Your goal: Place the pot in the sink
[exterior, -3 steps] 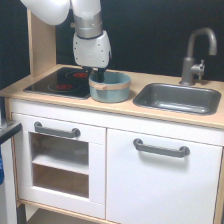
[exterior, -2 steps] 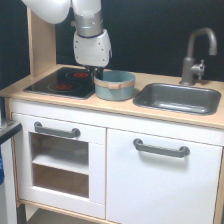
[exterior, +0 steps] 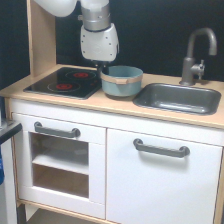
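Observation:
The light blue-grey pot (exterior: pixel 122 81) with a tan band at its rim sits between the black stovetop (exterior: pixel 64 82) and the sink, at or just above the counter. My gripper (exterior: pixel 103 68) comes down from above and is shut on the pot's rim on the exterior view's left side. Its fingertips are mostly hidden by the rim. The dark grey sink (exterior: pixel 150 102) is sunk into the counter just to the exterior view's right of the pot. Its curved grey faucet (exterior: pixel 197 50) stands behind it.
A tall wooden side panel (exterior: pixel 40 35) rises at the counter's left end in the exterior view. Below the wooden counter edge (exterior: pixel 115 108) are white cabinet fronts with grey handles (exterior: pixel 161 148). The wall behind is dark.
My gripper and the pot have moved together toward the exterior view's right, off the stovetop's edge and closer to the sink.

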